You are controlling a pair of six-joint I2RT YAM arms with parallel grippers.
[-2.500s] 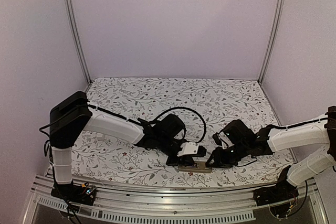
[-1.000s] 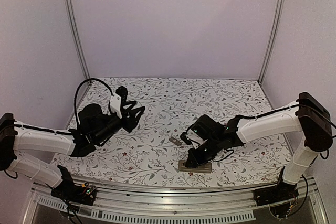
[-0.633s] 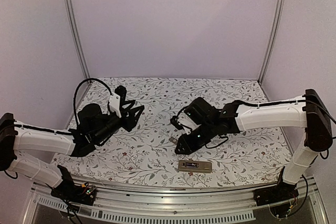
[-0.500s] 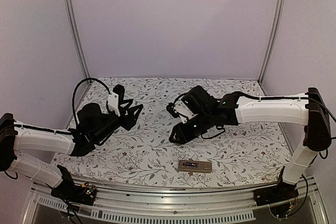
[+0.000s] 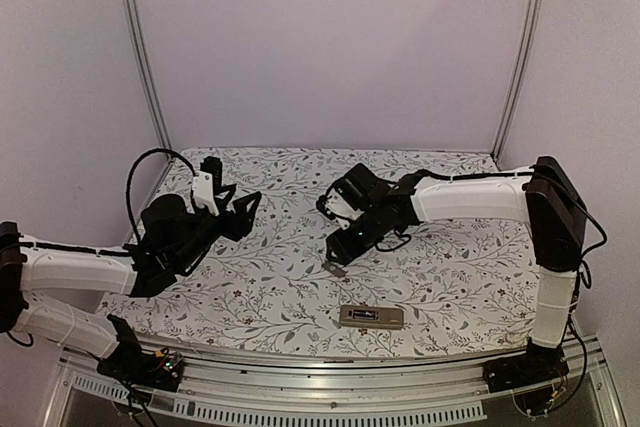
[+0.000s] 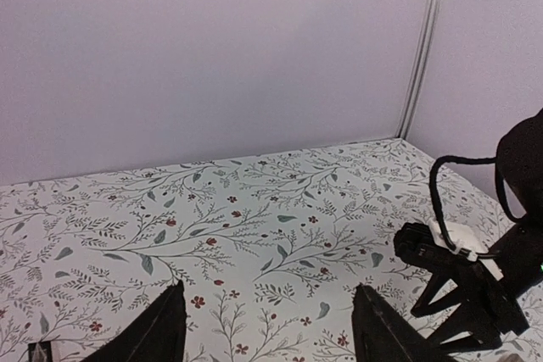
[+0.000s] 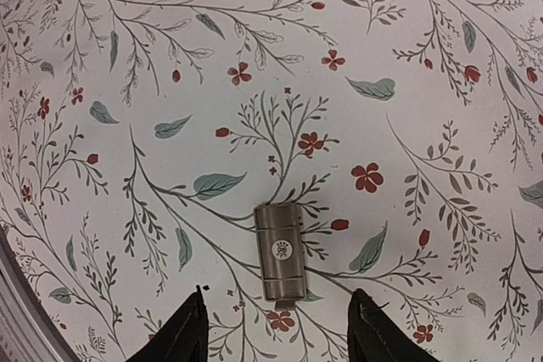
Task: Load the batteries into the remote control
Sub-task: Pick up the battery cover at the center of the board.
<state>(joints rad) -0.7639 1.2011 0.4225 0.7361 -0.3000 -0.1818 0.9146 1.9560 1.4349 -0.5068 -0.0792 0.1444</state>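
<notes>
One remote control [image 5: 371, 317] is lying flat and fully exposed on the floral table [image 5: 470, 277], nearer the arm bases than the right claw [image 7: 277, 321] and well apart from it. Its batteries are not showing clearly enough to be counted. One small grey cover [image 7: 279, 252] is lying just ahead of that claw, whose fingers are standing apart with a gap on either side. The left claw [image 6: 267, 328], far to the left, is also gaping, gripping nothing.
</notes>
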